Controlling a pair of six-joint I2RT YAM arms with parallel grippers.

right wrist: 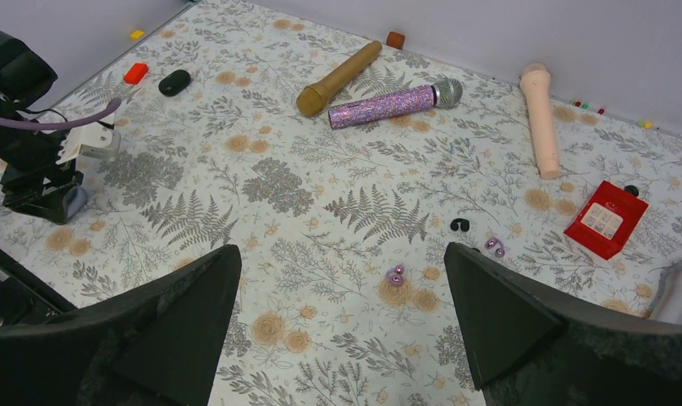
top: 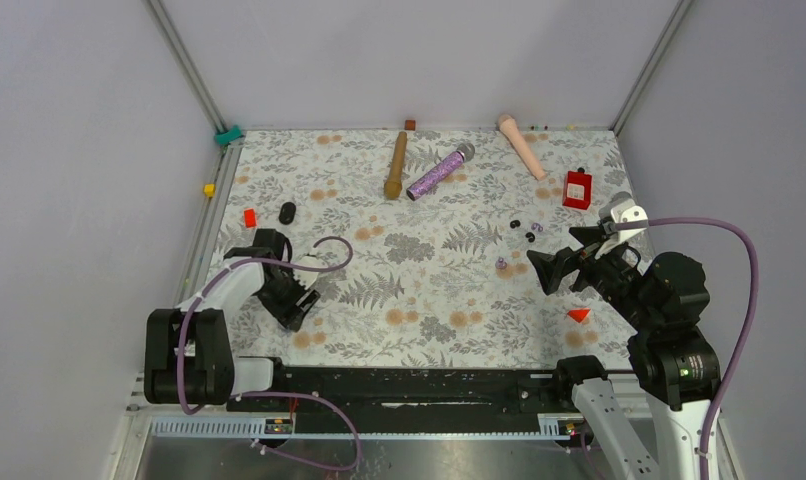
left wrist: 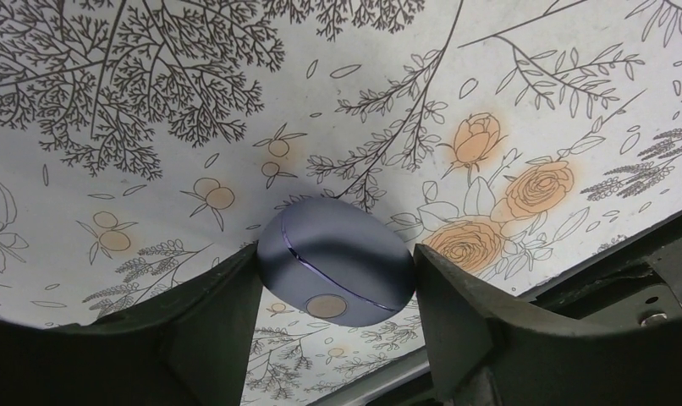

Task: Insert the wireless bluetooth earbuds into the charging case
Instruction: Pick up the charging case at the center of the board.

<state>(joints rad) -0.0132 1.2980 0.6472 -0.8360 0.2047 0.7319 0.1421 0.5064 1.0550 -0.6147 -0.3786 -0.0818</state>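
Note:
My left gripper [top: 291, 298] sits low at the near left of the table and is shut on a closed, rounded lilac-grey charging case [left wrist: 338, 258], one finger on each side. The case also shows in the right wrist view [right wrist: 74, 200]. One lilac earbud [top: 501, 263] lies on the floral mat just left of my right gripper [top: 556, 266], which is open, empty and above the mat. In the right wrist view that lilac earbud [right wrist: 395, 274] lies between the open fingers' lines. Another lilac earbud [right wrist: 494, 247] and a black earbud [right wrist: 460, 224] lie further back.
A gold microphone [top: 395, 165], a glittery purple microphone [top: 439, 171] and a pink microphone [top: 520, 145] lie at the back. A red box [top: 577, 189] is at the back right. A black oval object [top: 287, 212] and a small red block [top: 249, 216] lie at the left, and a red wedge [top: 578, 314] at the near right.

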